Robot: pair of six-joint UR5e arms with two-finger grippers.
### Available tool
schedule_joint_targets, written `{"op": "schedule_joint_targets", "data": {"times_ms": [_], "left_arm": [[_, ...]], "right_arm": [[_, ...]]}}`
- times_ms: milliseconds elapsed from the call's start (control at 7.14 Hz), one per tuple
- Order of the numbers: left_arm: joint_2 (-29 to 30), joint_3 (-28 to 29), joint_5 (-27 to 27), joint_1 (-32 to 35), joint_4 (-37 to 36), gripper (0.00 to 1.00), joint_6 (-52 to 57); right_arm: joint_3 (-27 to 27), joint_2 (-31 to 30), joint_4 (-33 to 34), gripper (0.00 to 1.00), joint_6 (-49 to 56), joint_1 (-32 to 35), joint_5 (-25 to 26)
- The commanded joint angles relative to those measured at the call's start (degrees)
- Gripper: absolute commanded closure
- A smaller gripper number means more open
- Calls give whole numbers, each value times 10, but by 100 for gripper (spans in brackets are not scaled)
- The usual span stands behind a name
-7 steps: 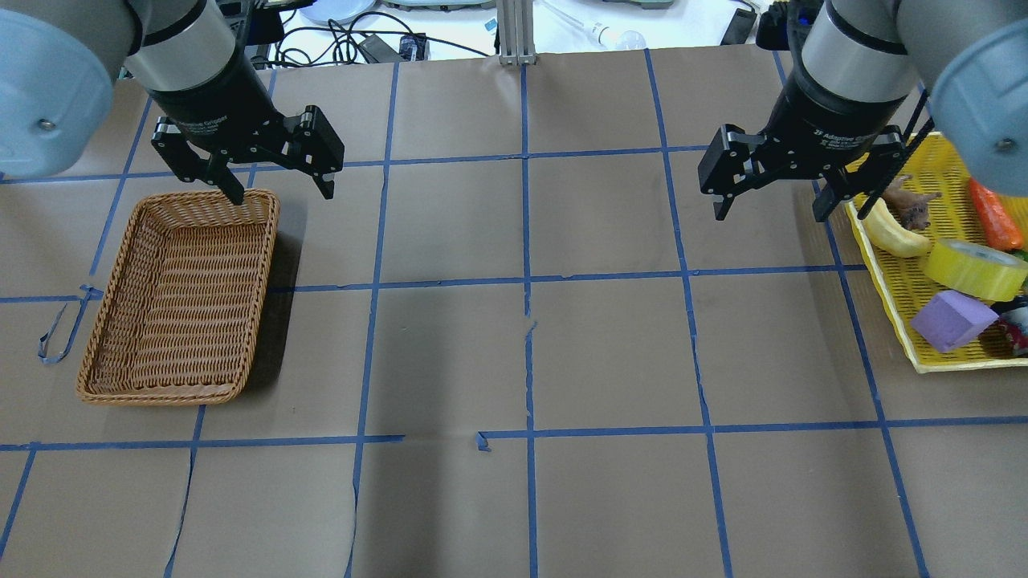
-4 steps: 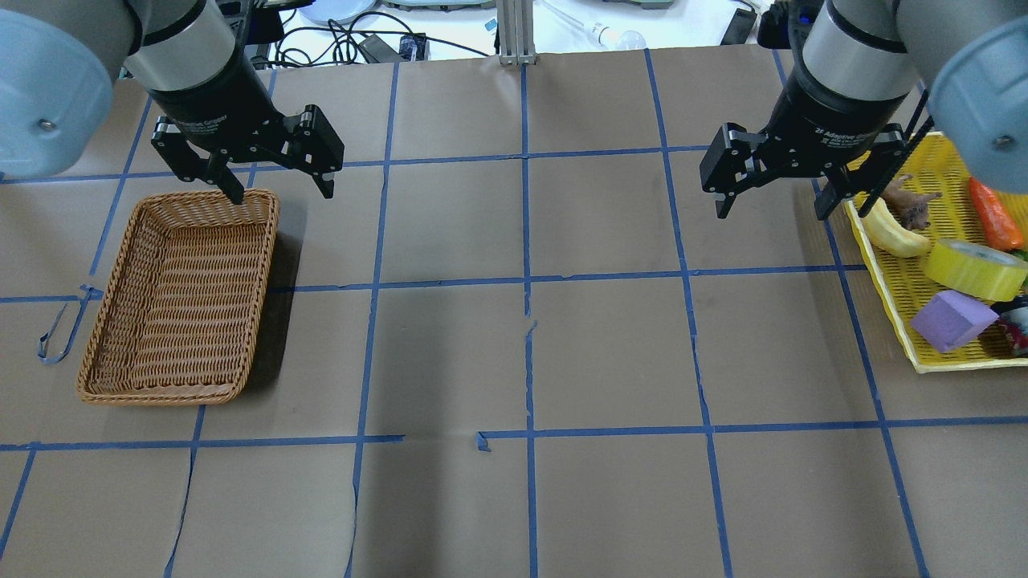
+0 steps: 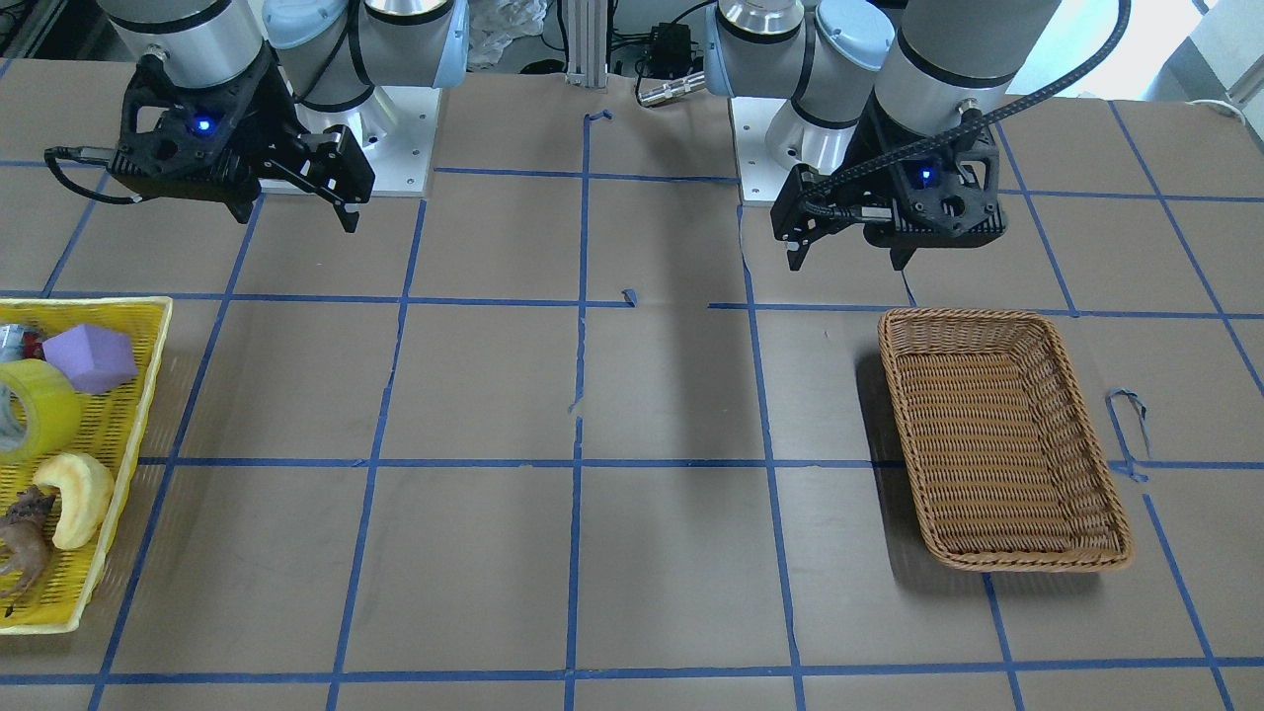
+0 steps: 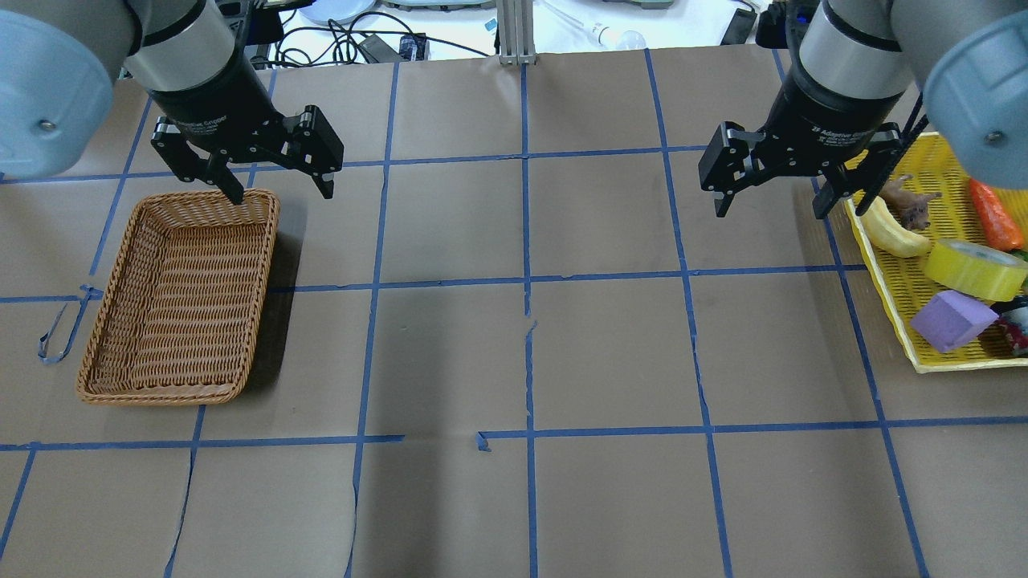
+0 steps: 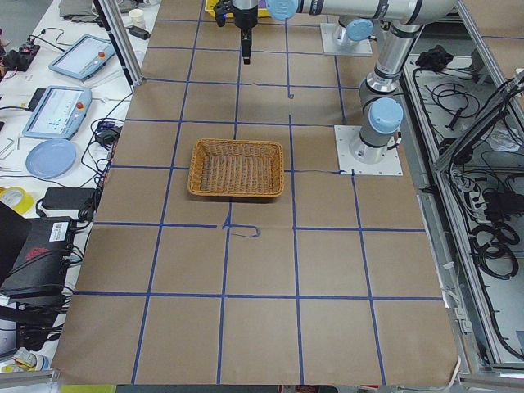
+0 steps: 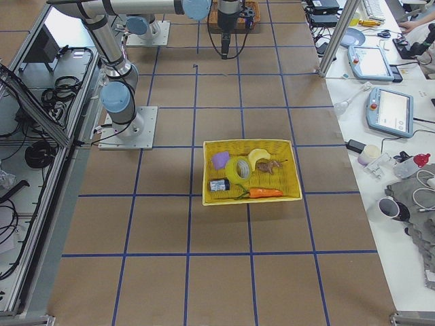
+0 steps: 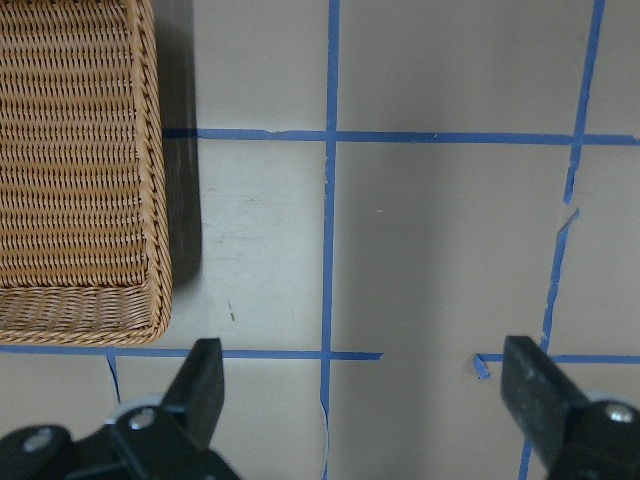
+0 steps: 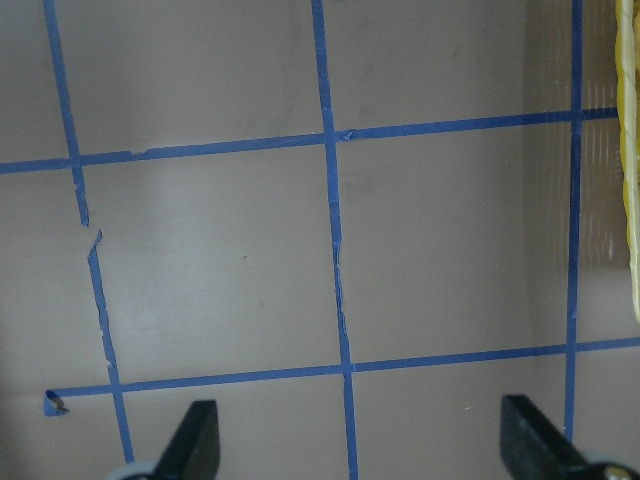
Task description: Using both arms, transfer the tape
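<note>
R tool (image 4: 769, 213) shifted slightly (jaws apart); tape (image 4: 975, 269) lies in tray (image 4: 964, 364).

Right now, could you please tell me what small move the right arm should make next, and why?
Probably swing the right arm's black two-finger pincer, open and empty, sideways over the thick roll of translucent yellow tape, which lies untouched in the yellow plastic mesh tray.

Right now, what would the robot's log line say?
tape: in yellow tray | left fingers: open, empty | right fingers: open, empty
</note>
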State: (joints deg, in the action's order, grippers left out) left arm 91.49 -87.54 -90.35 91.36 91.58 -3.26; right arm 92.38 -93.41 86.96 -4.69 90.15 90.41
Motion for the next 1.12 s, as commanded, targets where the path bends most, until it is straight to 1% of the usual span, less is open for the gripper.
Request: {"op": "schedule_joint_targets", "data": {"times_ms": [0,420,980], "left_arm": [[0,0,0,0,0,0,0],[0,0,-1,0,0,0,0],[0,0,-1,0,0,0,0]], "right_arm": [[2,-1,-2,0,-1,-1,1],[-1,0,5,0,-4,-1,2],[3,-1,-2,0,-5,0,-7]]}}
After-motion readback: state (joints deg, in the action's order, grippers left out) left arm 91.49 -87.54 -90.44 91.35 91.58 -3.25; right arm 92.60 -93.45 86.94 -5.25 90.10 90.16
